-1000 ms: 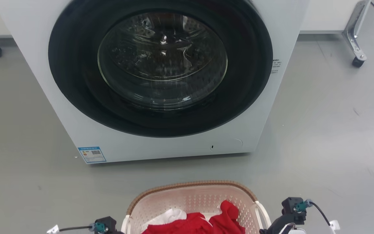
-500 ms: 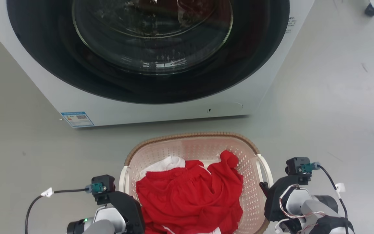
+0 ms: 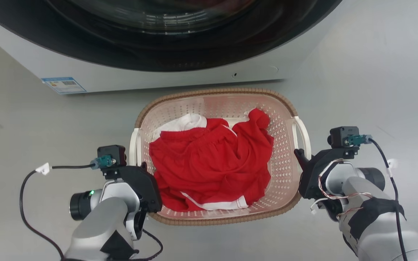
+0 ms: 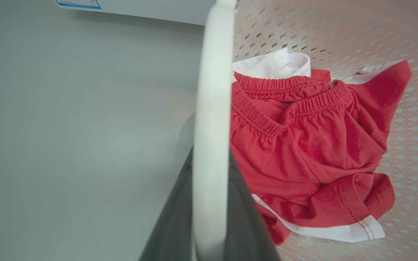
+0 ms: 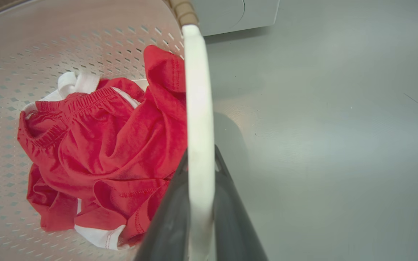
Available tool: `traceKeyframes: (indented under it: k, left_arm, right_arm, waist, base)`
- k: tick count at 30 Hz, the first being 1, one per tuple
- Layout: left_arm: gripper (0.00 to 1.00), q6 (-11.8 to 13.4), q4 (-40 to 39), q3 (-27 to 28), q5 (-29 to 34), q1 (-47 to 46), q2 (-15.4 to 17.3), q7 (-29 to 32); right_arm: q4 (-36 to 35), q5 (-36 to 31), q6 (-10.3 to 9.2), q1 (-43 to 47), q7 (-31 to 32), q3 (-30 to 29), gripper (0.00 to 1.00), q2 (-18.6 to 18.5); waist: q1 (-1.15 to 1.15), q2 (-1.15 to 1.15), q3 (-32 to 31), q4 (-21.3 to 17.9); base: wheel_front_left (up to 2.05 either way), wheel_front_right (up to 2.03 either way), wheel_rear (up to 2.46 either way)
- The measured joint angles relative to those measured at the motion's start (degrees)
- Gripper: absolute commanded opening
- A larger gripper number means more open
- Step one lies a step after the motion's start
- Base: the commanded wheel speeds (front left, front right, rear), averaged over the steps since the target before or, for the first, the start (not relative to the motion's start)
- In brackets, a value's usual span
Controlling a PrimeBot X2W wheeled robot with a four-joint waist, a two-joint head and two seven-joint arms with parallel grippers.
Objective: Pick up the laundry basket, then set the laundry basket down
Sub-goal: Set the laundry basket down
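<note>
One laundry basket (image 3: 216,90) lies at the centre of the head view over grey floor (image 3: 376,90); whether it touches the floor cannot be told. Red clothing (image 3: 212,159) hides its bottom, and white fabric (image 3: 180,123) peeks out at 11 o'clock. The left claw (image 4: 210,170) is clamped on the left handle (image 3: 132,145) at 9 o'clock. The right claw (image 5: 200,163) is clamped on the right handle (image 3: 305,132) at 3 o'clock. One washing machine (image 3: 122,79), cut off, stands at 12 o'clock.

Left claw (image 3: 143,168), right claw (image 3: 299,155): both clamped.
</note>
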Motion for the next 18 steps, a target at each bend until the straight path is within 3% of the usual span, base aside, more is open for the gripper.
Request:
traceKeyframes:
  k: [18]
  left_arm:
    - [0.00,0.46,0.80,-0.31,1.32,-6.22,-0.15,-3.39]
  right_arm:
    - [0.02,-0.49,0.01,-5.59,-3.19,-0.24,0.00,-0.73]
  waist:
    - [-0.01,0.00,11.69,0.52]
  base:
    - [0.00,0.00,0.00]
